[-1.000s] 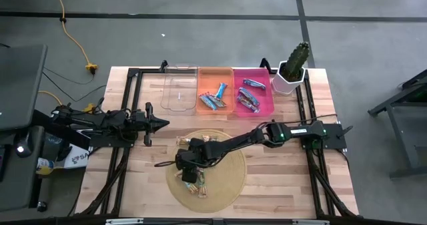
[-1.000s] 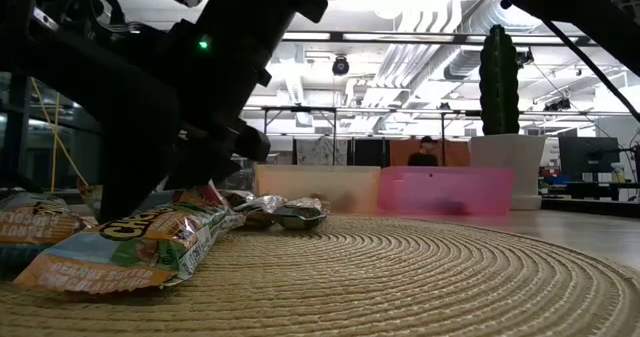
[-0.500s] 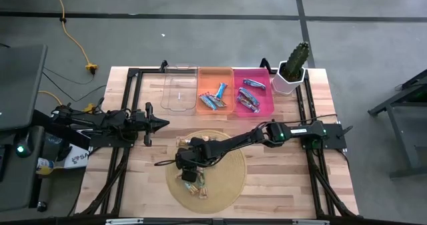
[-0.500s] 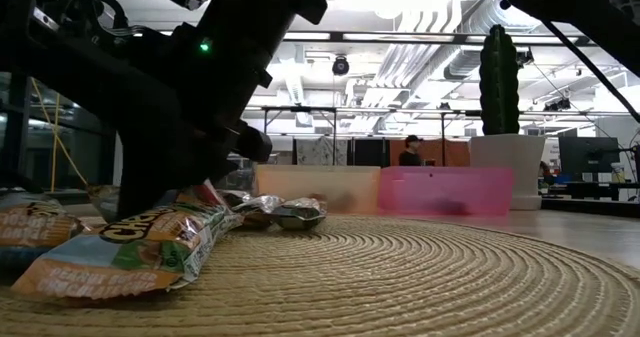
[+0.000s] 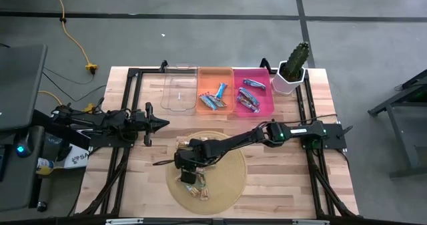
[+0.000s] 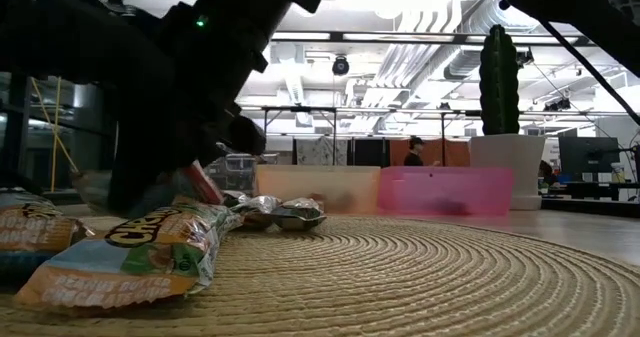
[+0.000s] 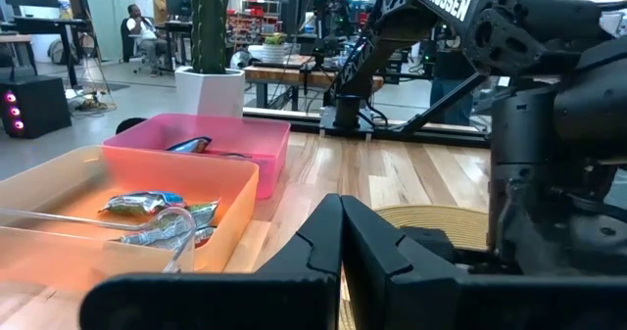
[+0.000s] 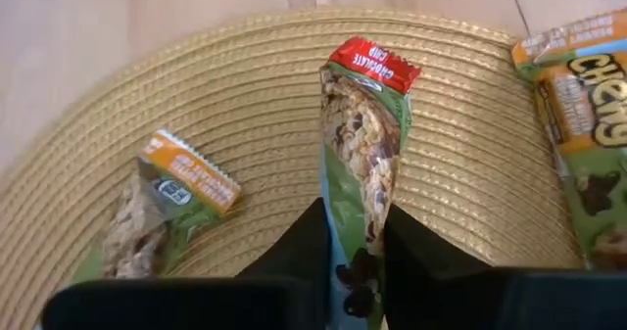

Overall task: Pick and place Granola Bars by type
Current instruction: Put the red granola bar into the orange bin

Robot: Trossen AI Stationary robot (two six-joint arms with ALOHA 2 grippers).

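While your right claw (image 5: 188,173) works over the round mat (image 5: 230,178) at the desk's six o'clock, the left claw (image 5: 160,123) waits clenched at nine. The right claw's wrist view shows both fingers (image 8: 299,240) pinching a green granola bar (image 8: 361,173). Next, lift it clear toward the twelve o'clock bins (image 5: 217,90).

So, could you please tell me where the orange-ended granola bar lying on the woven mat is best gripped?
Grip the orange-ended bar across its narrow middle, coming straight down from above. It lies flat on the woven mat with clear space on both long sides, so the jaws should fit; its crimped ends look thin and likely slippery.
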